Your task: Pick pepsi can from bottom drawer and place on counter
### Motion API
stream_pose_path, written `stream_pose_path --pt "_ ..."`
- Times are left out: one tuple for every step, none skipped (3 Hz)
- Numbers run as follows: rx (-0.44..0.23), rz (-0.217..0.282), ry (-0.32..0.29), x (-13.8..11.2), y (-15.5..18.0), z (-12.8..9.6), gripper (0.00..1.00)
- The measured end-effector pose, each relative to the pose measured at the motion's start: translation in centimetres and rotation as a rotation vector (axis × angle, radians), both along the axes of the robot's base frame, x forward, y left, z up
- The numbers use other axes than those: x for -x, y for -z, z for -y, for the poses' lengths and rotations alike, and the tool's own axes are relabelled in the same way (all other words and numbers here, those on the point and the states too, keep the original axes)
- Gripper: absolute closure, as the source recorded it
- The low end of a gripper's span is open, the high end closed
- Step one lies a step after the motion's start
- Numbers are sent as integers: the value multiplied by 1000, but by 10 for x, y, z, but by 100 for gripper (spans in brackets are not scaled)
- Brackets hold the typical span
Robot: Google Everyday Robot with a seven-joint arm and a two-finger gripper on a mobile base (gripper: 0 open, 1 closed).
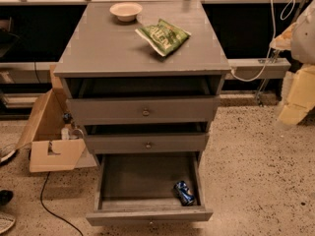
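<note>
A small blue metal pepsi can (184, 192) with white and red marks lies on its side in the bottom drawer (138, 181), a deep grey wooden box with a flat front. The can rests in the drawer's front right corner, touching or nearly touching the front wall, below the front edge of the bench and towards its front right corner. A round can on its side probably rolls until a wall stops it, which would explain the spot.

The bottom drawer is pulled well out, so its floor is open from above and the can is reachable from overhead. The two grey upper drawers (145, 111) with small round knobs stand only slightly out, so they do not overhang the can.

The bench (98, 48), the flat square grey wooden top of the cabinet, carries a small cream bowl (126, 11) near its back edge and a green crinkled chip bag (163, 36) right of centre. Bare grey surface along the front edge and the left side looks a sensible landing place for the can.

The pale cream gripper (290, 107) hangs beyond the bench's right edge, well apart from the can and above the speckled floor (256, 171). I cannot tell whether it is released or clenched; it grasps nothing visible, so the pick is not yet begun.

A brown cardboard box (47, 136) sits past the bench's left edge.
</note>
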State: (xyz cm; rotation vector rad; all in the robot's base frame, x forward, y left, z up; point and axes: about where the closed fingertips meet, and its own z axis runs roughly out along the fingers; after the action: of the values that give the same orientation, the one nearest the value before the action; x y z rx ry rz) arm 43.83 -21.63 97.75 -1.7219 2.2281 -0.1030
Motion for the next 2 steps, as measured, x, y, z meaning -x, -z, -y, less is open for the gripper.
stream_pose_path --pt "0 0 0 0 0 0 0" --pt "-63 -34 35 -3 36 4 0"
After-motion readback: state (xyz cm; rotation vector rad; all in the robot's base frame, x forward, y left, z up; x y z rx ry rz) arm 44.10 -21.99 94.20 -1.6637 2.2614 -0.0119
